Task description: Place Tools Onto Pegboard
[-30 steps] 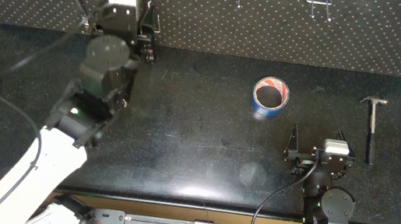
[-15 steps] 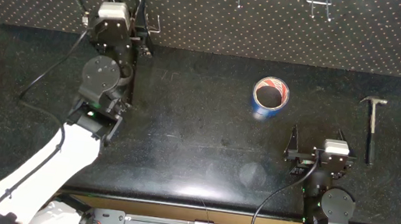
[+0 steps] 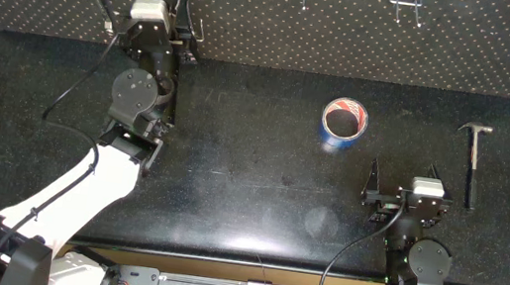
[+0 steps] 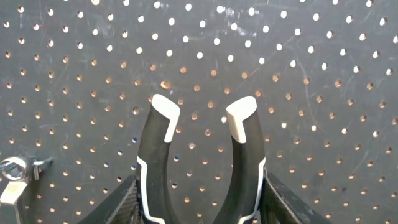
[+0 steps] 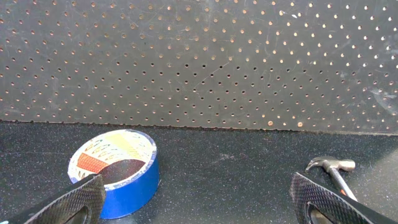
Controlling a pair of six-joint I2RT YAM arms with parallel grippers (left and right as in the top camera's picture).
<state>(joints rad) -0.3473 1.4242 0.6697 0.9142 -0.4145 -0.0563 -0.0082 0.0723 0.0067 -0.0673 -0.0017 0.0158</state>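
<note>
Pliers (image 4: 152,155) gripped in left end effector (image 4: 199,193), handles facing pegboard (image 4: 311,74).

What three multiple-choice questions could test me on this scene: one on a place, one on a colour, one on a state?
1. Where is the hammer?
A. On the floor
B. Lying on the table, near the right arm
C. Inside a drawer

2. What colour is the outer wall of the tape roll?
A. Green
B. Pink
C. Blue

3. How are the right fingers?
A. Open, holding nothing
B. Shut on the hammer
C. Shut on the tape roll

Answers:
1 B: the top view shows it flat on the table's right side.
2 C: the right wrist view shows a blue wall.
3 A: they stand wide apart, with the tape roll and hammer lying beyond them.
</note>
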